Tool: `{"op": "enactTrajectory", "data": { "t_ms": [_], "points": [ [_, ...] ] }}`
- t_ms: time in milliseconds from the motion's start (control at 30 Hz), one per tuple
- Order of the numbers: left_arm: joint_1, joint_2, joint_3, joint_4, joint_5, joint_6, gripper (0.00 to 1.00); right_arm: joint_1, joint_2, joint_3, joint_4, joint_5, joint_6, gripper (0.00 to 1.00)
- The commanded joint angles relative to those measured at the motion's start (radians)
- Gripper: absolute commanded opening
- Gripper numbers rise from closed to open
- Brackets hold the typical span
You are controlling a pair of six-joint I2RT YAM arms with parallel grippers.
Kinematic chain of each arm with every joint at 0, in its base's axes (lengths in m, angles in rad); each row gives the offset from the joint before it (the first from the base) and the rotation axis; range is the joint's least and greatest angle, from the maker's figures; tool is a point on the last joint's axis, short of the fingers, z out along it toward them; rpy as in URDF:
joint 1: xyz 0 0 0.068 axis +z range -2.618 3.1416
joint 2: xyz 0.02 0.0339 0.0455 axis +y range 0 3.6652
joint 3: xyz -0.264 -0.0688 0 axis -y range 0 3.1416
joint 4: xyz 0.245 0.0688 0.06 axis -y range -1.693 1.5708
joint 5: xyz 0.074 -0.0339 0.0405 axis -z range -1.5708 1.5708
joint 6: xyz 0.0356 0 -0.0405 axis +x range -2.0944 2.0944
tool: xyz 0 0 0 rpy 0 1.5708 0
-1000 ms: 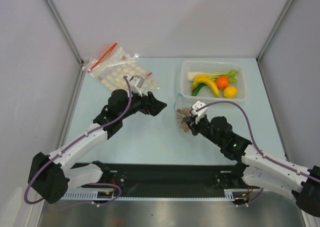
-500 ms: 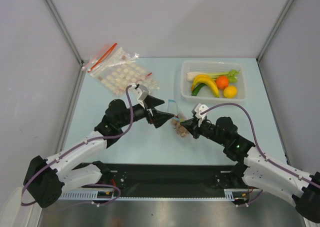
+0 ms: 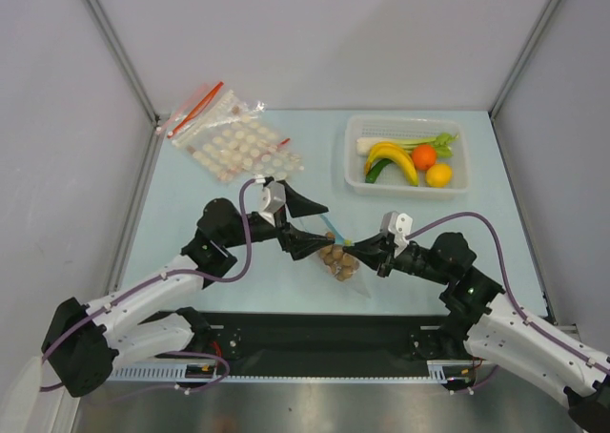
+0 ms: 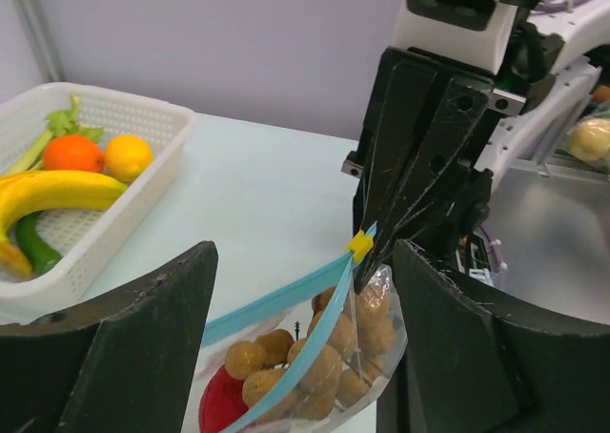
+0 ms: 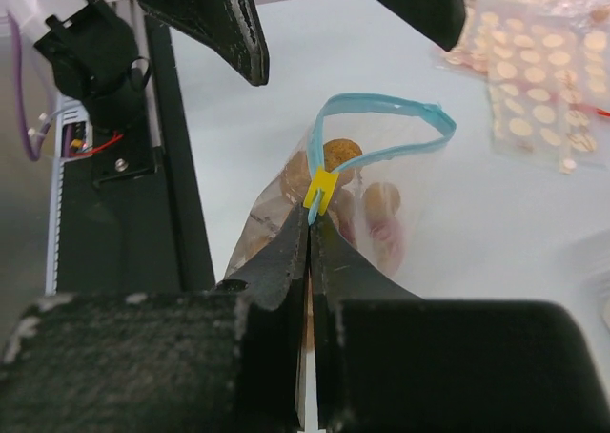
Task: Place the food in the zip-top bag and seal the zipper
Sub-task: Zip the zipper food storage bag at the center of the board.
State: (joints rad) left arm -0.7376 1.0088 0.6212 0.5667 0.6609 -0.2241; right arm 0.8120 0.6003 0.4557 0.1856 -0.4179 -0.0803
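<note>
Right gripper [image 5: 310, 218] pinched tight on yellow slider [image 5: 320, 187] — left gripper [image 4: 305, 254], jaws wide apart, should clamp zipper [image 4: 276, 304] end first, keep strip taut, w/ food [image 4: 286, 376] clear.

What my views keep from me
Left wrist view: the zip-top bag [image 4: 374, 326] and red fruit [image 4: 221, 406] run off the bottom edge. Right wrist view: the right gripper [image 5: 311, 225], blurred up close, covers the bag's lower half.
</note>
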Motion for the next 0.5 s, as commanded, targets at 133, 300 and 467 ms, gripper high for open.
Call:
{"op": "enactTrajectory", "data": {
  "t_ms": [133, 300, 467],
  "points": [
    [-0.040, 0.054, 0.086, -0.002, 0.138, 0.068, 0.78, -0.004, -0.004, 0.015, 0.034, -0.145, -0.022, 0.00],
    [-0.057, 0.099, 0.120, -0.037, 0.187, 0.083, 0.68, -0.004, -0.008, 0.015, 0.037, -0.177, -0.022, 0.00],
    [-0.097, 0.137, 0.163, -0.111, 0.220, 0.137, 0.62, -0.004, -0.020, 0.012, 0.038, -0.190, -0.019, 0.00]
  ]
}}
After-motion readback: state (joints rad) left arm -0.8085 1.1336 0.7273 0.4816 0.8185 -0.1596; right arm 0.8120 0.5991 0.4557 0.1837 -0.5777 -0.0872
